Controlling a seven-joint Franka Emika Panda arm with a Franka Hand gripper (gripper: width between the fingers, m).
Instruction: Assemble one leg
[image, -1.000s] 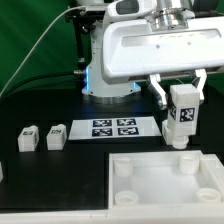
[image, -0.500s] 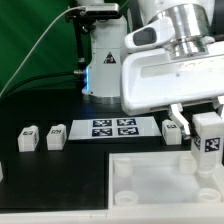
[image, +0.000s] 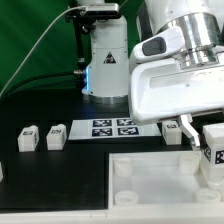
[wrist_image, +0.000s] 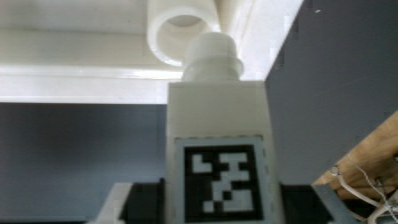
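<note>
My gripper is shut on a white leg with a black-and-white tag, held upright at the exterior view's right edge, just above the near right corner of the large white panel. In the wrist view the leg fills the middle, its tag facing the camera, and its narrow peg tip lies close to a round corner hole of the panel. Two more legs lie at the exterior view's left, and another lies behind the gripper.
The marker board lies flat in front of the arm's base. A cable runs over the green backdrop at the left. Part of another white piece shows at the exterior view's left edge.
My gripper has carried the leg toward the exterior view's right and lower, from above the panel's far edge to its near right corner. The other legs have not moved.
</note>
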